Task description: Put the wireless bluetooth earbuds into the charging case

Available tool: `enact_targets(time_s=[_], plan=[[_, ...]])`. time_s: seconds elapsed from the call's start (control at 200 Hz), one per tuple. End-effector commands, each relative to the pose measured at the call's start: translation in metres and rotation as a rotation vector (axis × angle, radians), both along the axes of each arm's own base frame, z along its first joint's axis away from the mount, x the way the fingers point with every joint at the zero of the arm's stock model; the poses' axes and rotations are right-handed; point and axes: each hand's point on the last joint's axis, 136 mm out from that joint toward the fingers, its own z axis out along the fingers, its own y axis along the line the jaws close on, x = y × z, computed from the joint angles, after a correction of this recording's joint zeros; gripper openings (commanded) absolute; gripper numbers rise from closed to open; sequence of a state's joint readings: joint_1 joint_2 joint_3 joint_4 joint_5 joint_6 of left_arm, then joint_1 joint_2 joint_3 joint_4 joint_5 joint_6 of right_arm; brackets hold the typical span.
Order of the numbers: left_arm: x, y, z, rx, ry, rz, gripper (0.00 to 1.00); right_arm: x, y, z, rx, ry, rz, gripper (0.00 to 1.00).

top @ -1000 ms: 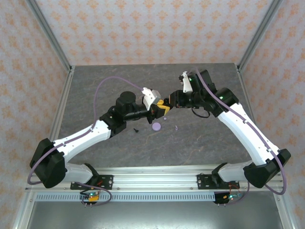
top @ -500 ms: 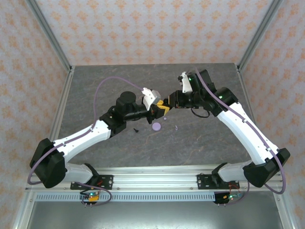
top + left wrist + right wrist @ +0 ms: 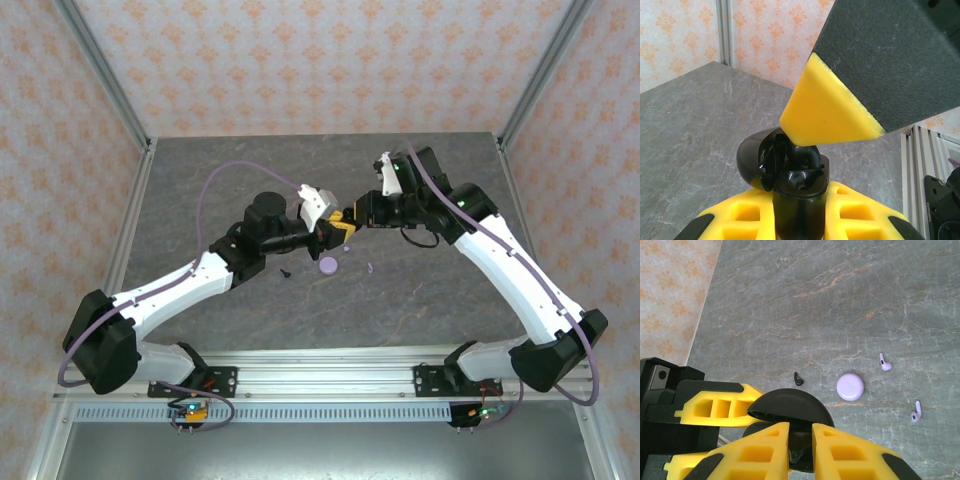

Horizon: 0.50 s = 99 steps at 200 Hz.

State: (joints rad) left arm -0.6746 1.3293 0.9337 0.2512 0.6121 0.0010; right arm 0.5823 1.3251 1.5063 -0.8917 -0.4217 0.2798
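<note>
One black earbud [image 3: 798, 379] lies on the grey worktop [image 3: 790, 290], a little to the left of a round lavender disc [image 3: 850, 386] as the right wrist camera sees it. Two lavender earbuds [image 3: 885, 362] lie on the worktop on the disc's other side, apart from each other, one near the disc and one farther out. The black charging case [image 3: 790, 175] is held off the worktop with its lid swung open, clamped between the yellow fingers [image 3: 740, 220] of the left gripper [image 3: 797, 212]. The right gripper [image 3: 800, 440] hangs directly over the open case, with one yellow fingertip [image 3: 825, 115] reaching down to its mouth. Its fingers stand close with a narrow gap, and I cannot tell whether they pinch anything.
</note>
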Motion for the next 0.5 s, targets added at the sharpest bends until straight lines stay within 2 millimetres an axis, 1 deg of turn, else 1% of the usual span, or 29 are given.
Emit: enact_targets(time_s=[0.0,0.065,0.275,0.4,0.491], plan=[[0.004,0.001,0.037,-0.063,-0.117,0.025,0.07,-0.008,-0.014,-0.009,-0.062,0.046,-0.037,0.18],[0.003,0.001,0.035,-0.058,-0.127,0.024,0.07,-0.01,-0.013,-0.004,-0.043,0.033,-0.03,0.21],[0.004,-0.001,0.028,-0.026,-0.138,0.004,0.07,-0.014,-0.016,0.026,0.026,-0.07,-0.031,0.32],[0.003,-0.003,0.027,-0.013,-0.165,-0.015,0.07,-0.014,-0.022,0.041,0.038,-0.132,-0.053,0.34],[0.0,-0.005,0.028,-0.013,-0.195,-0.038,0.07,-0.014,-0.023,0.045,0.033,-0.149,-0.047,0.35]])
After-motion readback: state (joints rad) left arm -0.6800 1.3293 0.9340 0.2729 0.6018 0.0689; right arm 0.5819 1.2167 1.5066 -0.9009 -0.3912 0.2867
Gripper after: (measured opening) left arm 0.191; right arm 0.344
